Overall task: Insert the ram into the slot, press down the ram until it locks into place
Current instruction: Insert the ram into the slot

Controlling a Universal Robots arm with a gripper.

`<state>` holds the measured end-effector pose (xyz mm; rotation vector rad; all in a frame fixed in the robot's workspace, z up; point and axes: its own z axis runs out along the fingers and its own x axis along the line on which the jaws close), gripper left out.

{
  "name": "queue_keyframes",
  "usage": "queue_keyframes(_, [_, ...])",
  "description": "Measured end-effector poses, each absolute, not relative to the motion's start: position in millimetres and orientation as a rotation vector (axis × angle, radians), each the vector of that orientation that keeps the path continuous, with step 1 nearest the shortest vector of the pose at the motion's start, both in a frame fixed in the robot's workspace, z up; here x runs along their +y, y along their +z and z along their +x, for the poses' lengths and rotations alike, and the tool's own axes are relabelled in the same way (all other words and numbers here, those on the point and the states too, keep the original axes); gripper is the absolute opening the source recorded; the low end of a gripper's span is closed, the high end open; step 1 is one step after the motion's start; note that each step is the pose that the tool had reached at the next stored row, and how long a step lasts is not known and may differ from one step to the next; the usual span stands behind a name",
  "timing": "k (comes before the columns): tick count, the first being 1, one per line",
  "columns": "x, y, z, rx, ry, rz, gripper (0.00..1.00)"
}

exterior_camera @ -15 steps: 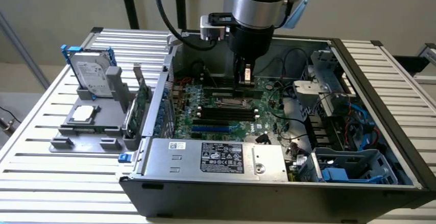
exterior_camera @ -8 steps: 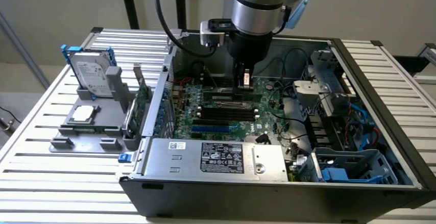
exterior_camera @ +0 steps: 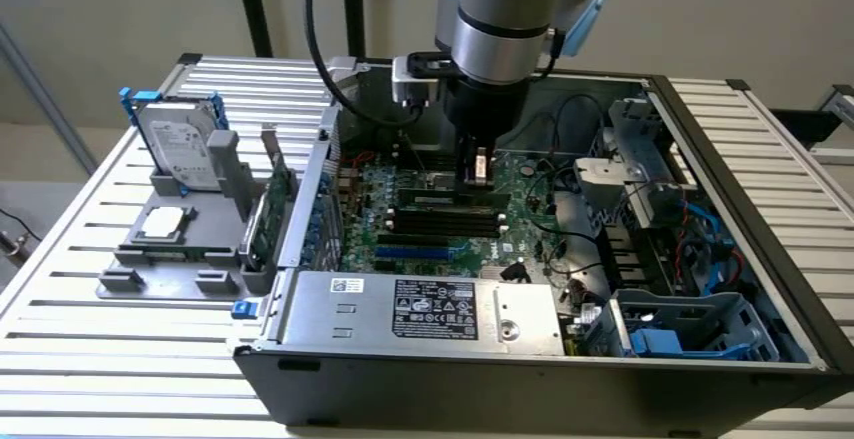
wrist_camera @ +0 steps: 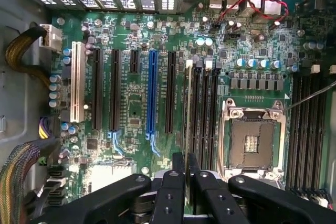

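The black-fingered gripper (wrist_camera: 186,157) is clenched on the long thin green ram stick (wrist_camera: 188,103) — edge-on, lined up just beside the narrow black plastic slot (wrist_camera: 196,114) with white end clips; whether it is seated I cannot tell; at centre frame of the exterior view, low over the green motherboard (exterior_camera: 367,244)

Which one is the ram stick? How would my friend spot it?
Find the square metal processor socket on the green motherboard. Long black slots run beside it. The ram is the thin pale stick on edge alongside them, the only thing pinched by the gripper.
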<state>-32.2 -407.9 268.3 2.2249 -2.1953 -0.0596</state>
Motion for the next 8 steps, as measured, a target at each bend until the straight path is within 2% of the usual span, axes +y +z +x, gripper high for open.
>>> queue_keyframes(8, [-407.9,253.8,-32.2,-2.196,-0.060,2.224,0.14])
